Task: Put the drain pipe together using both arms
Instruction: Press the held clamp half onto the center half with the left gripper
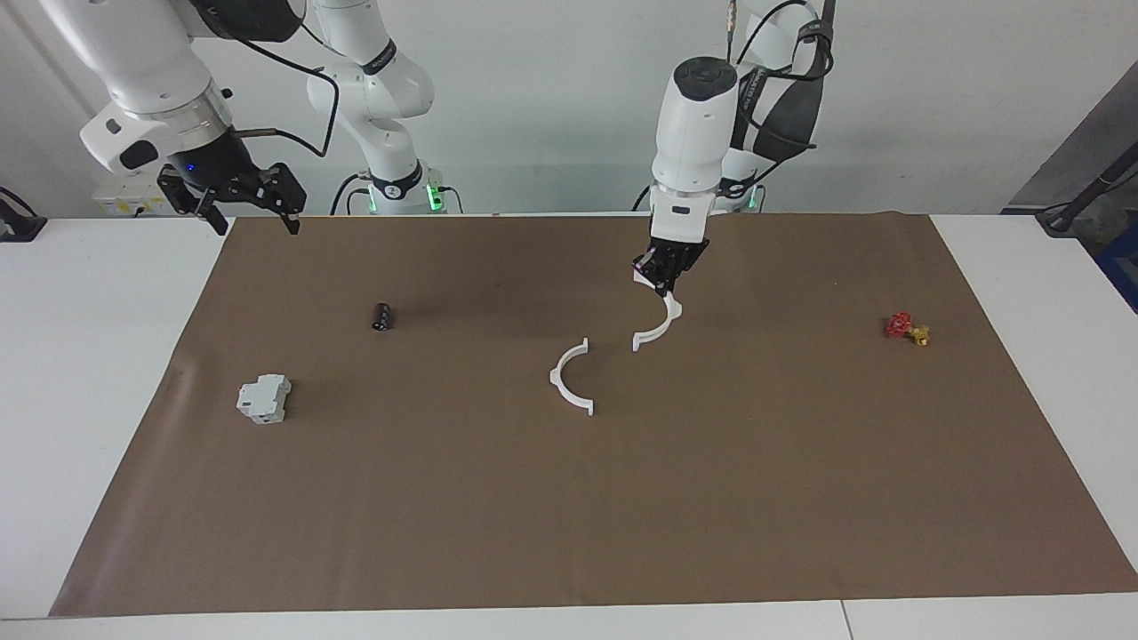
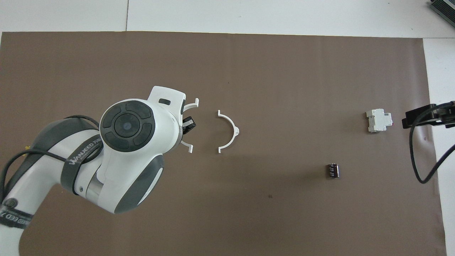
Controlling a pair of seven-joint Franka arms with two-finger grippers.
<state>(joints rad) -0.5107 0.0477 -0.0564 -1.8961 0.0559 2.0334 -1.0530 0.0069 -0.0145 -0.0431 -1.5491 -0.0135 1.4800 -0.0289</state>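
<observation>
A brown paper mat [image 1: 569, 498] covers most of a white table [image 1: 98, 356], with a pale wall [image 1: 551, 98] rising where the robots' bases stand. The left gripper [image 1: 665, 283] hangs over the middle of the mat, its fingers pinched tight on one white half-ring [image 1: 660, 325], which dangles below them clear of the paper, its open side turned toward the right arm's end. The other half-ring [image 1: 569, 377] lies flat on the mat just beside the held piece, a little toward the right arm's end, with a small gap between the two; their open sides face each other. The right gripper [image 1: 252, 197] waits in the air over the mat's edge at its own end, jaws spread wide and holding nothing. Under that end lie a grey-white block [image 1: 264, 398] and a small dark cylinder [image 1: 382, 316], well apart from the left gripper; a red-and-yellow valve [image 1: 907, 328] sits toward the left arm's end.
</observation>
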